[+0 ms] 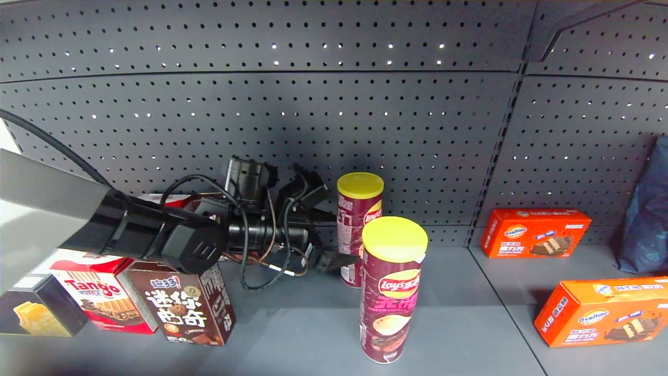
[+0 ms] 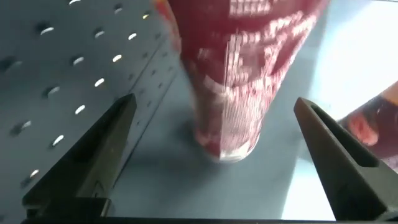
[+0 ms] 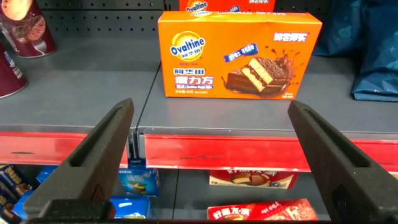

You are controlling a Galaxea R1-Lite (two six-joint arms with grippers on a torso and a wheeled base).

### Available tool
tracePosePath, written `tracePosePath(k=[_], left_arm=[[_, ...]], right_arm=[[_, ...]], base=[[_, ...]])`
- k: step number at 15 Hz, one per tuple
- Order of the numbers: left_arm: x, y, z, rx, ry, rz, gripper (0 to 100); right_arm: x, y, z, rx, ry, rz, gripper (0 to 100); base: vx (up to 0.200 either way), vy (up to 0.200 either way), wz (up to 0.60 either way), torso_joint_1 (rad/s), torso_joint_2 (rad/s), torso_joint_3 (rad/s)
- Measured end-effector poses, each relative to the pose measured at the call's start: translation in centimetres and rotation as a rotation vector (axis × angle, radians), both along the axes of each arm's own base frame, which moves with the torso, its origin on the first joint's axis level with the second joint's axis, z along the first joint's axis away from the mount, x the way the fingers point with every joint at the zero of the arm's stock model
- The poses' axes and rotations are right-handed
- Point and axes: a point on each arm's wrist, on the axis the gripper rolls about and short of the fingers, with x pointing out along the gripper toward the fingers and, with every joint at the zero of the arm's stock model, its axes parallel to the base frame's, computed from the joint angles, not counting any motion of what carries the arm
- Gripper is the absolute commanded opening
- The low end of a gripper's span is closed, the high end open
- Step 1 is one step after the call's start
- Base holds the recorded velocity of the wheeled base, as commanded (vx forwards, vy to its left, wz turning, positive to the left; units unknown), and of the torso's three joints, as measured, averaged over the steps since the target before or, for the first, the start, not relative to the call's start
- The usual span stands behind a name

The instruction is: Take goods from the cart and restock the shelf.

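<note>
Judging the grip: left gripper (image 2: 214,101) sat spread wide, not clamping. Rear chips can (image 1: 359,219) stood upright just behind front chips can (image 1: 392,292). Looked light, thin-walled, slick; I'd squeeze mid-body, gently. Right gripper (image 3: 210,106) spread too, w/ nothing held.

You are looking into a shop: snack boxes (image 1: 536,232) and crisp cans (image 1: 391,292) are standing on pegboard-backed shelving (image 1: 292,324).

On the shelf (image 1: 459,324) I count two chip cans (image 1: 359,224) (image 1: 391,292), two orange boxes (image 1: 535,232) (image 1: 600,310), one blue bag (image 1: 647,214), and at least three other boxes (image 1: 99,303) (image 1: 182,308) (image 1: 36,313).
</note>
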Motion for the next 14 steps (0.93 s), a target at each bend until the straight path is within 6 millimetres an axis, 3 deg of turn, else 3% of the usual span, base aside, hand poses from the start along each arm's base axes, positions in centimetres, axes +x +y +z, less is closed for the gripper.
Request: tracePosePath(k=[4,14], left_arm=[[-1.0,1.1,0.9,0.012,-0.051,0.077,100],[-1.4,1.3,1.4,0.047,-0.071,0.173,100]], right_arm=[[0.0,0.0,0.0,0.0,0.0,-0.001,100],[0.0,0.0,0.0,0.0,0.0,0.0,100]], base=[[0.0,0.0,0.0,0.0,0.0,0.0],[0.0,0.0,0.0,0.0,0.0,0.0]])
